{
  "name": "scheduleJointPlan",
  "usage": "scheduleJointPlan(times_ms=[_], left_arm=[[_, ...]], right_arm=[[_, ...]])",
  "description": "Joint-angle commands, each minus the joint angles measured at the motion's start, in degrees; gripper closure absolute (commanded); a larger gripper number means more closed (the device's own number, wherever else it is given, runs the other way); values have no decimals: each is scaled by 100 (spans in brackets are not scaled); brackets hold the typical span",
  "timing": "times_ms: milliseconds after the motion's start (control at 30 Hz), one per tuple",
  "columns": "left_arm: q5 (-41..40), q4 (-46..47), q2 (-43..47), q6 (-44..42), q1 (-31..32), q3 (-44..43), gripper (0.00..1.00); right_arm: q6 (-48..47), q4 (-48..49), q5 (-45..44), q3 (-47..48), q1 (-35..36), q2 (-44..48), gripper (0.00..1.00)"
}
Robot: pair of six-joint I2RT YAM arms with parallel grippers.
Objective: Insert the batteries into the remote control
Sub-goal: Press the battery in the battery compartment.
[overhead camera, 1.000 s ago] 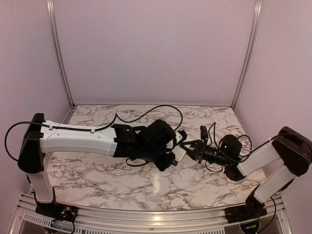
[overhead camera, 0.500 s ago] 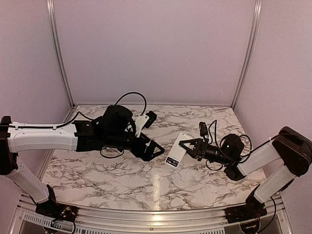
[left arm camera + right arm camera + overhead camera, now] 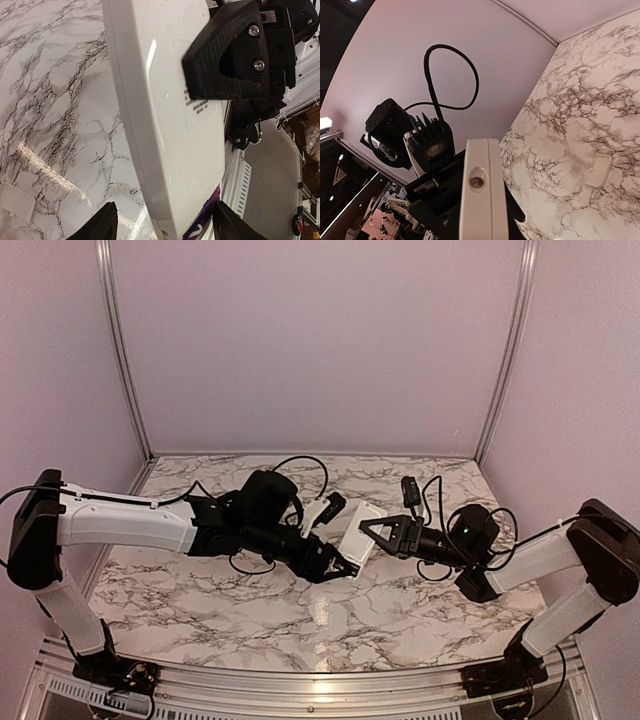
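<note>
Top external: lilac walls [image 3: 310, 340], marbled tabletop [image 3: 250, 610], remote control [image 3: 352, 543]

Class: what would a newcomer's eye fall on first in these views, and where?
The white remote control hangs above the marble table, mid-scene, clamped in the right gripper. The left gripper stands open at its near end. A small white cover plate lies alone on the table.

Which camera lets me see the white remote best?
The left wrist view. The slim white plastic remote control fills that picture, showing its long plain back up close. The top view shows the remote control small and far off. The right wrist view shows only its narrow end, edge-on.
</note>
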State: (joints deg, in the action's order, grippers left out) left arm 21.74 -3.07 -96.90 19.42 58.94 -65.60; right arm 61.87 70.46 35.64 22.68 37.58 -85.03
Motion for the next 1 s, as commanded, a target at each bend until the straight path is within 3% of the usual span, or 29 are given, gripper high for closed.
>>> scheduleJointPlan(times_ms=[0,100,467,567,733,867,967], left_arm=[[45,-35,-177,44,-23,-223,33],[87,36,-186,80,-23,-229,34],[-344,-306,-409,215,-31,-387,55],[-521,-471,-449,173,-26,-453,56],[-618,-555,-356,3,-40,-453,41],[-689,-500,-47,-274,-156,-315,13],[-788,-528,168,-474,-370,-186,1]], right_arm=[[-178,-129,-38,276,112,187,100],[-196,-146,-52,290,133,180,100],[-179,-217,-83,290,139,255,100],[-163,-234,-101,266,135,270,100],[-180,-280,-127,175,30,310,100],[-190,-361,-123,32,-109,365,100],[-283,-617,-143,-71,-210,446,100]])
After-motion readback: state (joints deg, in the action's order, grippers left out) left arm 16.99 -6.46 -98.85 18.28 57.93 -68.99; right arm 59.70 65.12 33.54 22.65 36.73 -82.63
